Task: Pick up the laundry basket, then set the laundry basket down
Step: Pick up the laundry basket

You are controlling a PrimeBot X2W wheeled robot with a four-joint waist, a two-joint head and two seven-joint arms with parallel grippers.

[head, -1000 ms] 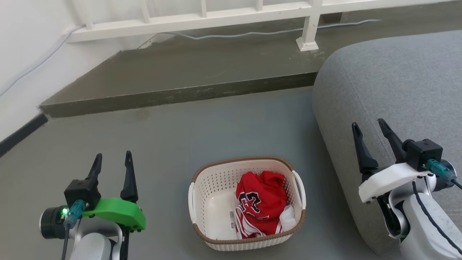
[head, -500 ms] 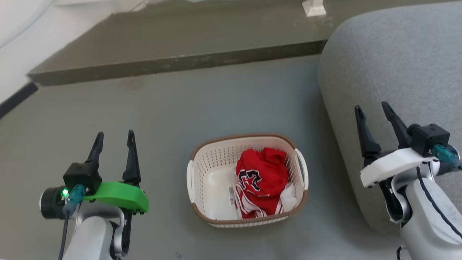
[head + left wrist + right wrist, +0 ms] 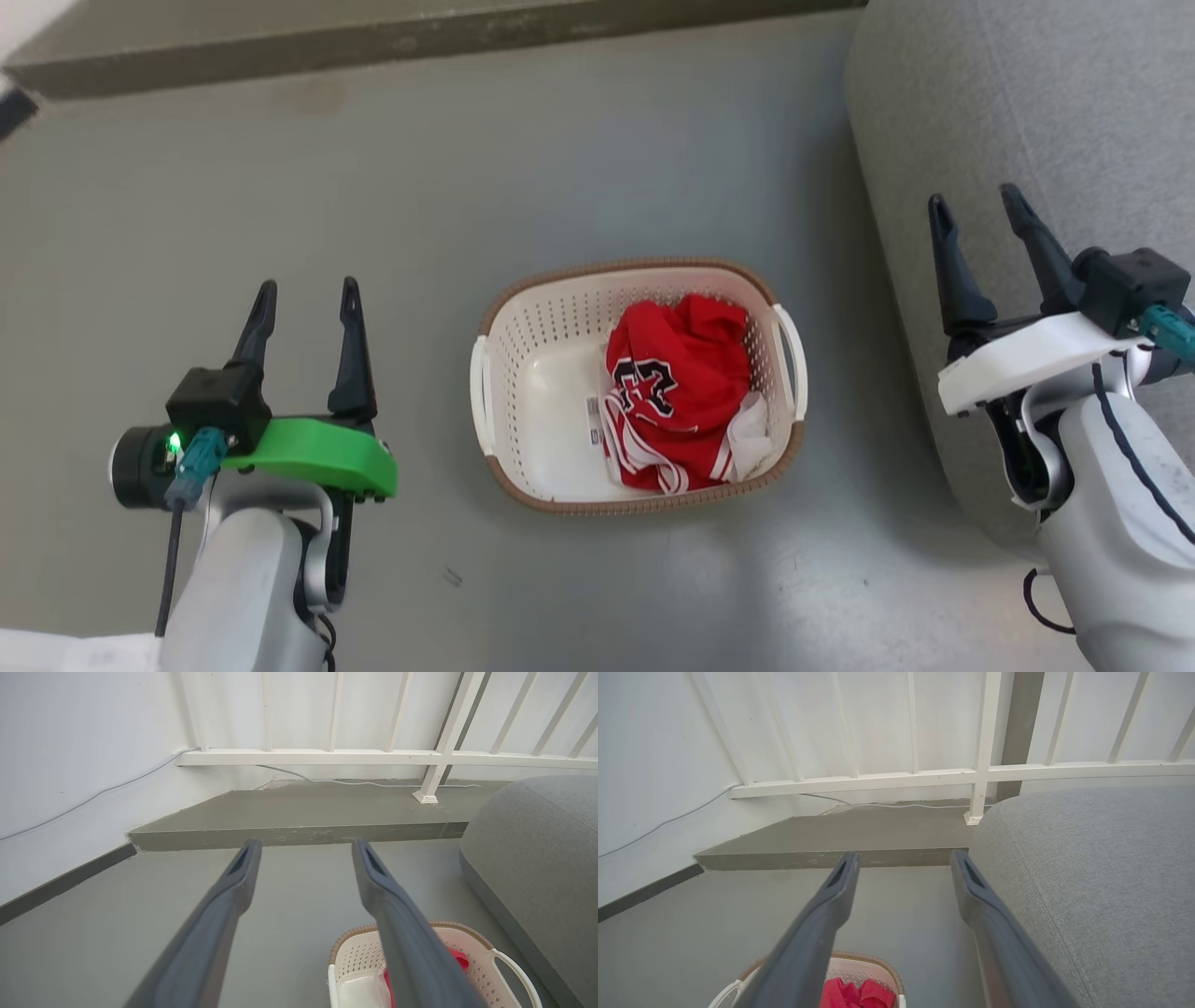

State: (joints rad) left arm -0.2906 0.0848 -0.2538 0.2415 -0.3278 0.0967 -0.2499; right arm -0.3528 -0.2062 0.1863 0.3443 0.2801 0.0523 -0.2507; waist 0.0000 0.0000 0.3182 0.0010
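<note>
laundry basket (image 3: 537,322): perforated cream plastic, smooth, brown woven-look rim. garment (image 3: 686,373): red cloth, white trim. floor (image 3: 373,168): matt grey, smooth. sofa (image 3: 1027,93): grey coarse-weave fabric. railing (image 3: 327,757): white painted, smooth.

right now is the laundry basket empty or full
Partly full: a crumpled red jersey lies in the right half of the laundry basket; the left half shows its bare bottom.
</note>
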